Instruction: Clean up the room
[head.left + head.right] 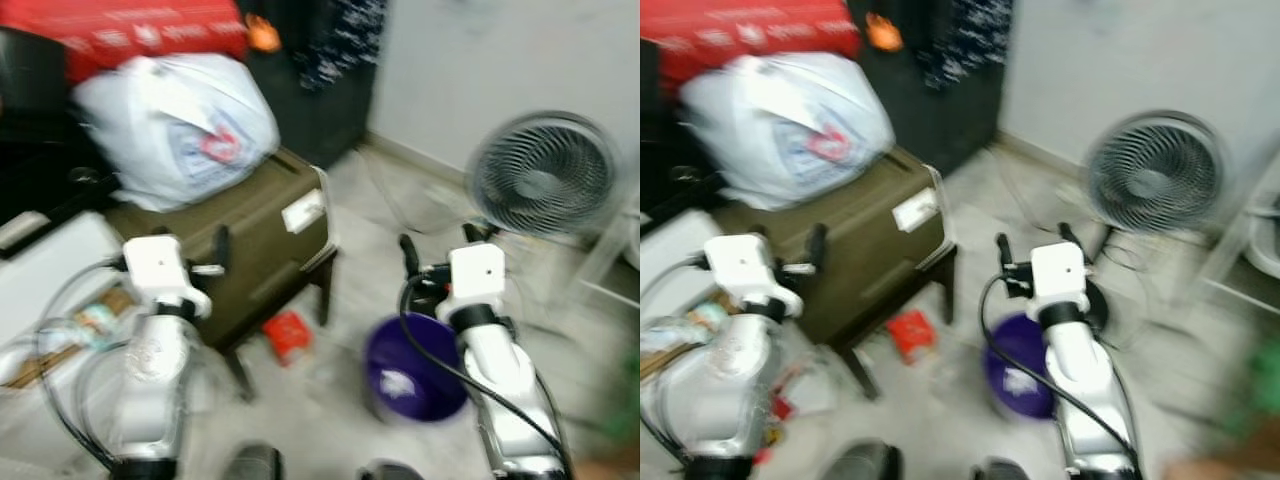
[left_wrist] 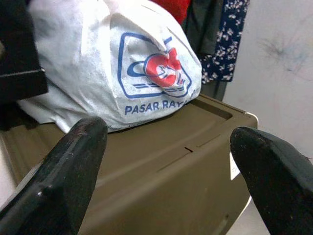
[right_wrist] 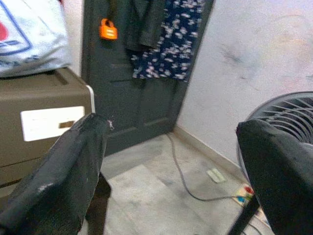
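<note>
Both head views are blurred. My left gripper (image 2: 166, 142) is open and empty, held just in front of an olive-brown storage box (image 1: 260, 230) with a white printed plastic bag (image 2: 122, 63) on top. My right gripper (image 1: 438, 245) is also open and empty. It hovers above a purple bucket (image 1: 412, 370) on the floor and points toward a dark door (image 3: 142, 98). A small red packet (image 1: 288, 335) lies on the floor beside the box's leg.
A round floor fan (image 1: 545, 175) stands at the right near the wall, with a cable (image 3: 183, 176) and power strip (image 3: 242, 193) on the floor. A red box (image 1: 150, 30) sits behind the bag. A white container (image 1: 50, 270) is at my left.
</note>
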`<state>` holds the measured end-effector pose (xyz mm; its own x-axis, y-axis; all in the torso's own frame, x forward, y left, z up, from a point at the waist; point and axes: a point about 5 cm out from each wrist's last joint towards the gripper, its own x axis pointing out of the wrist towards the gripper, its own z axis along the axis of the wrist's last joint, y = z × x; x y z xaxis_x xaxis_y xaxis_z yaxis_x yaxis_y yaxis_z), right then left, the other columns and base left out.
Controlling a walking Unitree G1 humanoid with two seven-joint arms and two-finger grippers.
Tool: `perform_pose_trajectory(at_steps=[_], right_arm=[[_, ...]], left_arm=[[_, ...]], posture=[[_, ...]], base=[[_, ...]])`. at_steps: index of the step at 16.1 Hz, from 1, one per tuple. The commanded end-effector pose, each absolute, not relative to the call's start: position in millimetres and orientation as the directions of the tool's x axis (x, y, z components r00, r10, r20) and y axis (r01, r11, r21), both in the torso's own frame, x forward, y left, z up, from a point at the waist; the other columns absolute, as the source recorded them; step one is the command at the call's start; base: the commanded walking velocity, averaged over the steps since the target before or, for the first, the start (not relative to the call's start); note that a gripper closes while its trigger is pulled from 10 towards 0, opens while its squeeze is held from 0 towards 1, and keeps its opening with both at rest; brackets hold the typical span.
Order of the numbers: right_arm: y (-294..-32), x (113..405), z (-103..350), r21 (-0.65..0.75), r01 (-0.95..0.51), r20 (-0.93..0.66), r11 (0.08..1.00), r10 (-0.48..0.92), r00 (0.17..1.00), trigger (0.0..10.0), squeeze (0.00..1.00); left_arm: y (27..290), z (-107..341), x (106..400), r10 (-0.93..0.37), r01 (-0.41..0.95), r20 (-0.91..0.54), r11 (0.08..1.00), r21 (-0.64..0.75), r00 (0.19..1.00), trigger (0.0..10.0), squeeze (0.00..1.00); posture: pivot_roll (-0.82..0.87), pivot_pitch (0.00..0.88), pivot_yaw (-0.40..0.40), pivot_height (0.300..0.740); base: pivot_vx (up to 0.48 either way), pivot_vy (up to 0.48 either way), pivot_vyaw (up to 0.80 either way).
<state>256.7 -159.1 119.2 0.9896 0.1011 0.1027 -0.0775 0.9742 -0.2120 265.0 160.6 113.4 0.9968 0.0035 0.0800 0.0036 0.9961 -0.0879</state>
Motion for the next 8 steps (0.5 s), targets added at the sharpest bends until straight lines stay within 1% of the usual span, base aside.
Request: perform_pose_trajectory(at_steps=[1, 4, 5, 6, 8], right_arm=[[-157.7, 258.9, 120.0, -0.206, -0.082, 0.109, 0.975, 0.106, 0.988, 10.0, 0.00], [-156.9, 262.4, 120.1, -0.211, -0.085, 0.113, 0.974, 0.111, 0.987, 10.0, 0.00], [-156.7, 262.7, 120.1, -0.211, -0.086, 0.113, 0.974, 0.112, 0.987, 10.0, 0.00], [-156.1, 263.1, 119.6, -0.211, -0.087, 0.113, 0.974, 0.113, 0.987, 10.0, 0.00], [-155.9, 264.1, 119.0, -0.209, -0.088, 0.114, 0.974, 0.113, 0.987, 10.0, 0.00]], left_arm=[[163.7, 114.0, 268.0, 0.022, -0.018, 0.084, 0.998, -0.057, 0.996, 10.0, 0.00], [164.4, 112.4, 270.0, 0.044, -0.040, 0.084, 0.998, -0.048, 0.996, 10.0, 0.00], [164.5, 111.4, 269.9, 0.034, -0.030, 0.078, 0.998, -0.052, 0.996, 10.0, 0.00], [162.9, 110.4, 268.1, -0.005, 0.009, 0.080, 0.999, -0.052, 0.997, 10.0, 0.00], [163.0, 110.8, 267.9, 0.010, -0.005, 0.089, 0.999, -0.048, 0.996, 10.0, 0.00]], posture=[[-0.05, 0.023, -0.009, 0.740], [-0.05, 0.006, -0.010, 0.740], [-0.05, 0.006, -0.010, 0.740], [-0.05, 0.006, -0.009, 0.740], [-0.05, 0.006, -0.009, 0.740]], base=[[0.000, 0.000, 0.80], [0.000, 0.000, 0.80], [0.000, 0.000, 0.80], [0.000, 0.000, 0.80], [0.000, 0.000, 0.80]])
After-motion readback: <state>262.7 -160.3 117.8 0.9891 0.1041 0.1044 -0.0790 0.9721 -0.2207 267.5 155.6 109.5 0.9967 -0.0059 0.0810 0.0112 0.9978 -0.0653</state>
